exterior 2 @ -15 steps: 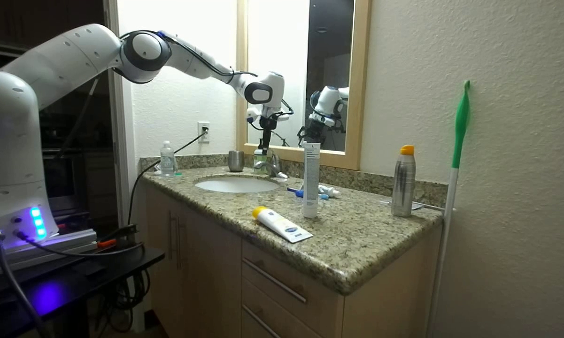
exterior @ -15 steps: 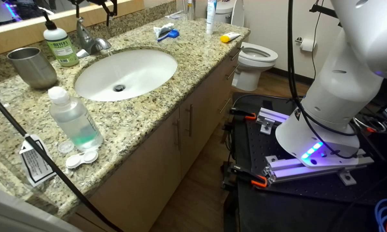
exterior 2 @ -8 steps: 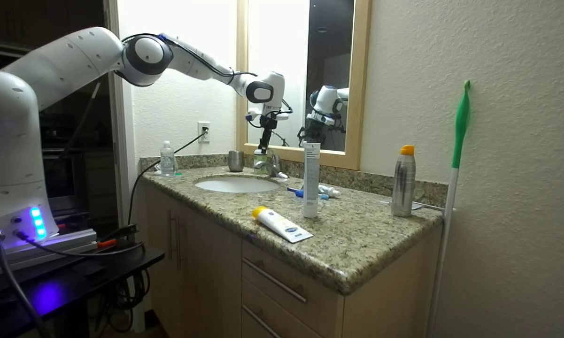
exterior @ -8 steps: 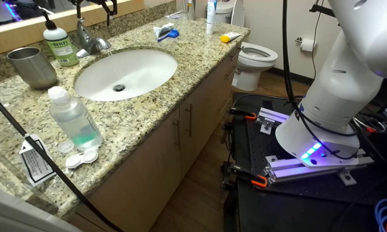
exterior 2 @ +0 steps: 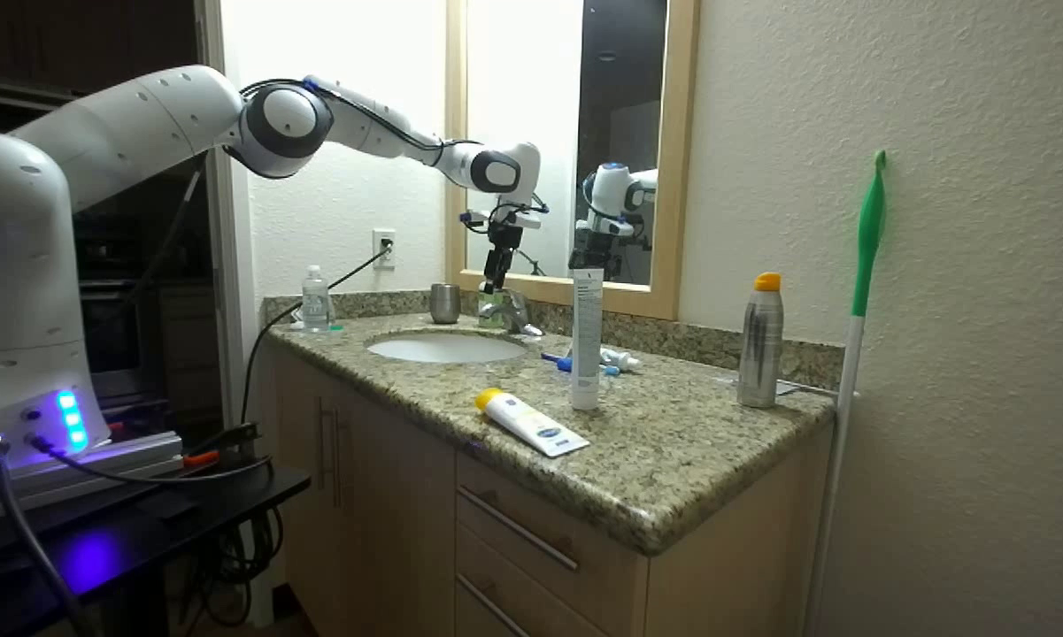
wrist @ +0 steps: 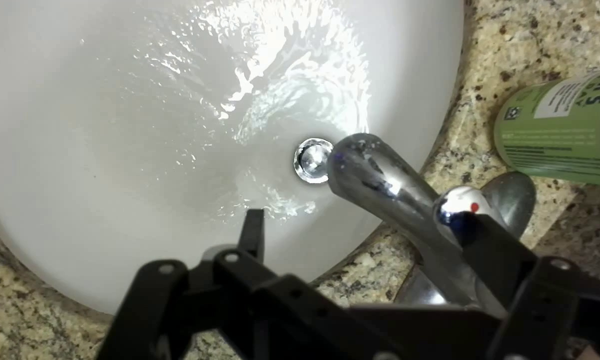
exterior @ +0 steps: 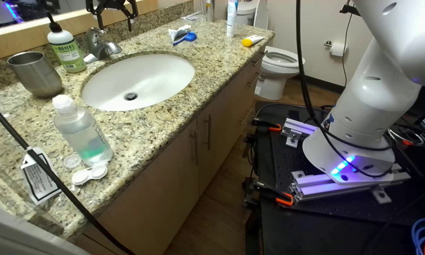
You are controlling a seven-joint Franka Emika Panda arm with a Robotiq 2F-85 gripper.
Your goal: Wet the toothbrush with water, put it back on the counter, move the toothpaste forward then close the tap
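Closing the tap (exterior: 102, 45) looks to be the step in hand. In the wrist view the Robotiq gripper (wrist: 358, 218) has its 2 fingers spread well apart, gripping nothing; 1 of them overlaps the chrome lever (wrist: 458, 199), though whether it touches cannot be told. In an exterior view no stream shows below the spout (exterior: 112, 47), yet in the wrist view water (wrist: 309, 95) glistens in the white basin (wrist: 105, 240), so shutoff is probably reached or very near. To finish well, I would press the lever fully down with 1 fingertip and put no load on the spout. Look for drips, then lift straight up before travelling: the Meyer's soap bottle (exterior: 68, 53) stands just left of the tap, and a sideways sweep could tip it. The blue toothbrush (exterior: 189, 36) and whitish toothpaste tube (exterior 2: 620, 360) lie side by side on the granite counter (exterior: 212, 65), well right of the tap; leave them alone.
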